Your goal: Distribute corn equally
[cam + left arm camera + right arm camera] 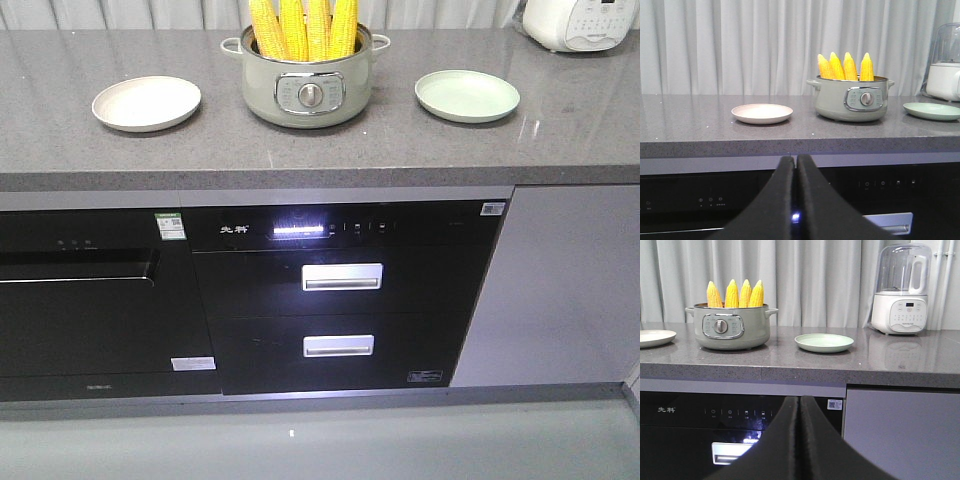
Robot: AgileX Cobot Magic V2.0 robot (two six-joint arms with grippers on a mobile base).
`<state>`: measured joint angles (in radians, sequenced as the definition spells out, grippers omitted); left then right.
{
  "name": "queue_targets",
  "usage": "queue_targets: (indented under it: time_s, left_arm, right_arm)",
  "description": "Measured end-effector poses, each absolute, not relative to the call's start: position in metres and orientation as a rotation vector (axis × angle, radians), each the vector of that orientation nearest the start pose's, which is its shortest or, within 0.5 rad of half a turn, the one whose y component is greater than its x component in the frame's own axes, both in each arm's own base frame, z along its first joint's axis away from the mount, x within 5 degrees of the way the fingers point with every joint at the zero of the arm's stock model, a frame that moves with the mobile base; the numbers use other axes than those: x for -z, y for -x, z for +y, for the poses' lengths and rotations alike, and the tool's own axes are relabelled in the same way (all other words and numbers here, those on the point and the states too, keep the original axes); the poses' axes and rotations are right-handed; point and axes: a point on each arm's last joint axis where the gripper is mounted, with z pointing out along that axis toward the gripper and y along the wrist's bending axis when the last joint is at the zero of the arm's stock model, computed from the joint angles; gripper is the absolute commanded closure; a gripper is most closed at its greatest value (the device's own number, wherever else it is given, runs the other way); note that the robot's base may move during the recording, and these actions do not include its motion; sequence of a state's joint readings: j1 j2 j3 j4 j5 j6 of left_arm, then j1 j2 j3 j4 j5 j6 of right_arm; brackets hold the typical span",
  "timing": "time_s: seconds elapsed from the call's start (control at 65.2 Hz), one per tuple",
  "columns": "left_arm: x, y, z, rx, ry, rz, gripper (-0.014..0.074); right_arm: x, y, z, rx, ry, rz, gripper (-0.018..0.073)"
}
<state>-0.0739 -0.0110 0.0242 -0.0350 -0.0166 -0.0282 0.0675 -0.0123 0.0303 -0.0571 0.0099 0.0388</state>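
closest to us are our own two arms: in the left wrist view the left gripper [794, 159] has its two black fingers pressed flat together with no gap between them, and the right gripper [799, 399] in the right wrist view looks just the same, pinched closed on nothing. both hang in front of the cabinet face, below the counter edge. just behind them is the black built-in appliance [340, 300] with a lit strip on its control panel and two drawers, each with a silver handle, one above the other. there's another black unit [90, 300] to its left and a plain grey panel [570, 290] to its right. above all that runs the grey speckled countertop [320, 150]. on it we see a cream plate [146, 103] to the left and a pale green plate [467, 95] to the right, with the sage green electric pot [310, 90] sitting between them, dial facing us, apart from both plates. the corn [845, 67] is all in that pot: four yellow cobs standing upright side by side, pointed tips up, sticking well above the rim. further right on the counter there's a white appliance with a clear jug on top [900, 290], well apart from the green plate. behind everything hangs a pale pleated curtain [740, 45].
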Motion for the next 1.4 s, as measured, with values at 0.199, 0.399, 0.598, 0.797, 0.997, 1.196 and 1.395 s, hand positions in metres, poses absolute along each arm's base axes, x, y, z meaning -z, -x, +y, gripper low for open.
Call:
queue_targets:
  time_s: [0.199, 0.399, 0.598, 0.797, 0.997, 1.196, 1.395]
  left_arm:
    - [-0.2071, -0.0561, -0.0041, 0.111, -0.007, 1.481, 0.0603]
    - [-0.2071, -0.0561, -0.0041, 0.111, -0.007, 1.481, 0.0603]
    - [-0.2071, -0.0561, -0.0041, 0.111, -0.007, 1.481, 0.0603]
    - [-0.2071, -0.0561, -0.0041, 0.111, -0.007, 1.481, 0.0603]
    - [-0.2071, -0.0561, -0.0041, 0.111, -0.007, 1.481, 0.0603]
    - [-0.2071, -0.0561, -0.0041, 0.111, -0.007, 1.481, 0.0603]
    - [-0.2071, -0.0561, -0.0041, 0.111, -0.007, 1.481, 0.0603]
  right_arm:
    - [-0.2027, -0.0565, 0.0038, -0.039, 0.064, 1.510, 0.0561]
    - [-0.2027, -0.0565, 0.0038, -0.039, 0.064, 1.510, 0.0561]
    - [-0.2027, -0.0565, 0.0038, -0.039, 0.064, 1.510, 0.0561]
    - [-0.2027, -0.0565, 0.0038, -0.039, 0.064, 1.510, 0.0561]
    - [-0.2027, -0.0565, 0.0038, -0.039, 0.064, 1.510, 0.0561]
    - [-0.2027, -0.0565, 0.0038, -0.039, 0.064, 1.510, 0.0561]
    - [-0.2027, -0.0565, 0.0038, -0.039, 0.064, 1.510, 0.0561]
